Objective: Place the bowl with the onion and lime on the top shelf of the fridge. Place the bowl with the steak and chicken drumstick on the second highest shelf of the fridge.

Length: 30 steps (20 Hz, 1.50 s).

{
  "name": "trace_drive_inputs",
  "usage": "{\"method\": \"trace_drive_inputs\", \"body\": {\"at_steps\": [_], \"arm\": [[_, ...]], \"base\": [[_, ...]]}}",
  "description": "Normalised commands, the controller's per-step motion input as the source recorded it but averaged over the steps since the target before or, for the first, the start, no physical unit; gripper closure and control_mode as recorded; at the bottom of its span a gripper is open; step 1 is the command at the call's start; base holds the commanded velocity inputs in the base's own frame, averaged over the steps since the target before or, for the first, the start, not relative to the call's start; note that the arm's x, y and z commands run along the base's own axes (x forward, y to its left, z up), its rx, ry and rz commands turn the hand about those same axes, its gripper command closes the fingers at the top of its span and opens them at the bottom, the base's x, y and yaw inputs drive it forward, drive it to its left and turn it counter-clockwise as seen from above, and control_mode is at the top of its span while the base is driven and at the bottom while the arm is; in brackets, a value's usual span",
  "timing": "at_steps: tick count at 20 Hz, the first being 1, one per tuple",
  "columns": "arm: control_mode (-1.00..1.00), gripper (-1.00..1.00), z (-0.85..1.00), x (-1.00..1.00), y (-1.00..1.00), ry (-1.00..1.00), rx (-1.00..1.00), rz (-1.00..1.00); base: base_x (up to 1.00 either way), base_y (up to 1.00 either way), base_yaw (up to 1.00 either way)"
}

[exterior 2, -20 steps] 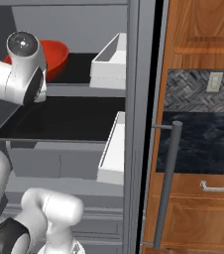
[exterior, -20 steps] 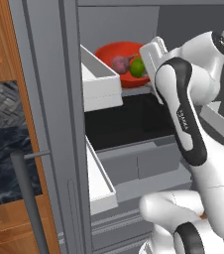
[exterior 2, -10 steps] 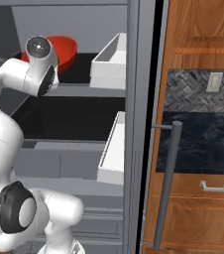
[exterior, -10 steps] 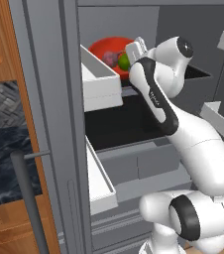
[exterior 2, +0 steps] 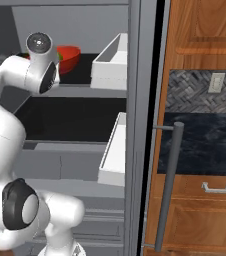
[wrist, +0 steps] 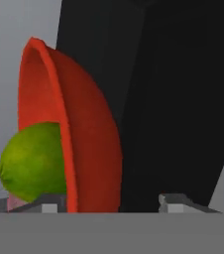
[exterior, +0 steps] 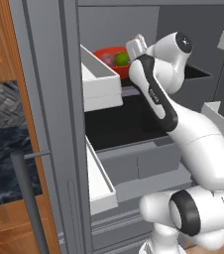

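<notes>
1. Up on the highest flat black shelf board (exterior: pixel 196 73) of the grey fridge (exterior: pixel 109 30) you have the wide, glossy red-orange bowl (exterior: pixel 111 55), toward the board's left end, just behind the upper white door bin (exterior: pixel 101 82).
2. Look inside it: the small bright green lime (exterior: pixel 122 59) lies beside the dull purplish-pink onion (exterior: pixel 107 58), the lime nearer the arm.
3. From the hand camera the bowl (wrist: pixel 86 149) appears rolled on edge, with the lime (wrist: pixel 32 161) bulging over its rim and a sliver of pink onion (wrist: pixel 16 202) below.
4. Your two-finger gripper (wrist: pixel 106 204) sits at the bowl's rim with its tips spread, one on each side of the rim wall; you cannot tell whether either tip touches it.
5. Below, the second black shelf board (exterior: pixel 126 121) lies bare.
6. Another white door bin (exterior: pixel 99 178) hangs lower on the open door; the right base camera shows both bins (exterior 2: pixel 112 62) against the grey fridge interior.
</notes>
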Motion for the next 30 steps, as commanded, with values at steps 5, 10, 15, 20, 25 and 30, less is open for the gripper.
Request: {"method": "trace_drive_inputs", "body": {"at_steps": [5,10,15,20,25,30], "arm": [[-1.00,-1.00,0.33,-1.00,-0.47,-0.05,0.01,-0.01],[-1.00,-1.00,0.21,-1.00,-0.49,0.01,0.00,-0.04],[-1.00,-1.00,-0.06,-1.00,-0.37,0.03,-0.10,0.00],[-1.00,-1.00,-0.68,-1.00,-0.01,0.14,-0.35,0.02],[-1.00,-1.00,-0.74,-0.94,0.01,0.22,-0.42,0.17],[-1.00,-1.00,-0.30,-0.18,0.03,0.06,-0.24,0.14]], "base": [[0.00,0.00,0.00],[0.00,0.00,0.00],[0.00,0.00,0.00],[0.00,0.00,0.00],[0.00,0.00,0.00],[0.00,0.00,0.00]]}}
